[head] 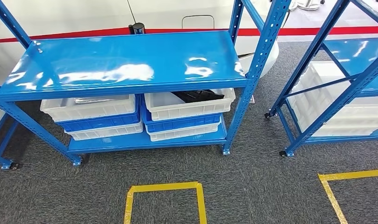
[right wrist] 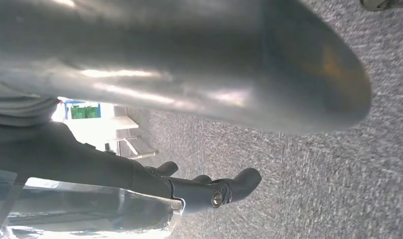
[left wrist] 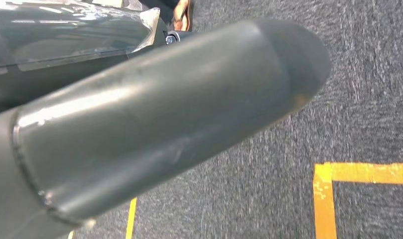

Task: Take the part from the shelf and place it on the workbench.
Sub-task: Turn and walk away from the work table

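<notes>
A black part [head: 198, 95] lies in the upper right white bin [head: 191, 109] on the lower level of the blue shelf [head: 126, 65] ahead of me. The upper left white bin [head: 91, 109] holds a flat silvery item [head: 96, 100]. My left hand [left wrist: 154, 119] hangs over the grey carpet, its thick thumb stretched out and nothing in it; most of its fingers are hidden. My right hand [right wrist: 199, 64] also hangs above the carpet, its dark fingers [right wrist: 224, 191] lightly bent and apart, holding nothing.
Blue and white bins are stacked under both upper bins. A second blue shelf [head: 345, 93] with white crates stands to the right, with a gap of carpet between the two. Yellow tape squares [head: 163, 189] [head: 350, 176] mark the floor in front; yellow tape [left wrist: 324, 199] lies below my left hand.
</notes>
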You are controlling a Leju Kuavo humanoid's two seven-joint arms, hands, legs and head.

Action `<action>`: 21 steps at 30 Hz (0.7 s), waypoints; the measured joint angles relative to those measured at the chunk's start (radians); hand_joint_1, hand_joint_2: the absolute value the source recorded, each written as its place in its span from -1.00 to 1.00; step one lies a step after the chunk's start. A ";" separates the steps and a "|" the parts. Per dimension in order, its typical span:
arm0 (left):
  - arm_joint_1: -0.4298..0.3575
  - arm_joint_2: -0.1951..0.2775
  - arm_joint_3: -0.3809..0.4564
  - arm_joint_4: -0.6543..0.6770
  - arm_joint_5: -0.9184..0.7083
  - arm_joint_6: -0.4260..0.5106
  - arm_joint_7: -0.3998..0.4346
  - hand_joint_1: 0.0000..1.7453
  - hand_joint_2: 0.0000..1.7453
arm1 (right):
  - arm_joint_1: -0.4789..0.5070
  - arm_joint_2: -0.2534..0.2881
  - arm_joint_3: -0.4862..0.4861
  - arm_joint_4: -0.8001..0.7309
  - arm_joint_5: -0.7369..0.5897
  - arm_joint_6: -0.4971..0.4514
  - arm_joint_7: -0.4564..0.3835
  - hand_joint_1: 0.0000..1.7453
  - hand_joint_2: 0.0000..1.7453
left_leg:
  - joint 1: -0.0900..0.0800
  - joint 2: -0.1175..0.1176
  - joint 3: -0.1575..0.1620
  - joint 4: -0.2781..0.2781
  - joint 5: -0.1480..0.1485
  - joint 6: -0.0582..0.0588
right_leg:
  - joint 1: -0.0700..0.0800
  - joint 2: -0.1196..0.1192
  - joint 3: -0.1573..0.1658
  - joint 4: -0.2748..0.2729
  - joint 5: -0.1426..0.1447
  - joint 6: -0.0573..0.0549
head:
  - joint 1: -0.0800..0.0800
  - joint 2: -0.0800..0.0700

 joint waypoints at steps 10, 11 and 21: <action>0.001 -0.004 0.016 -0.001 0.004 0.001 -0.014 -1.00 -1.00 | -0.004 -0.002 0.000 0.000 0.001 0.000 -0.002 -1.00 -1.00 | 0.012 -0.027 -0.068 0.130 -0.092 -0.060 | -0.001 0.002 0.066 -0.192 0.097 -0.060 | -0.007 0.000; 0.001 -0.004 0.018 -0.001 0.006 0.002 -0.015 -1.00 -1.00 | -0.004 -0.002 0.000 0.000 0.002 0.000 -0.003 -1.00 -1.00 | 0.010 -0.035 -0.089 0.192 -0.140 -0.059 | 0.003 0.002 0.058 -0.192 0.104 -0.066 | -0.009 0.000; -0.003 -0.002 0.038 -0.002 0.032 0.017 -0.032 -1.00 -1.00 | -0.007 0.004 0.000 0.000 0.011 -0.001 -0.012 -1.00 -1.00 | -0.026 -0.053 0.083 0.043 -0.128 0.000 | 0.029 0.014 -0.002 -0.193 0.170 -0.052 | -0.009 0.000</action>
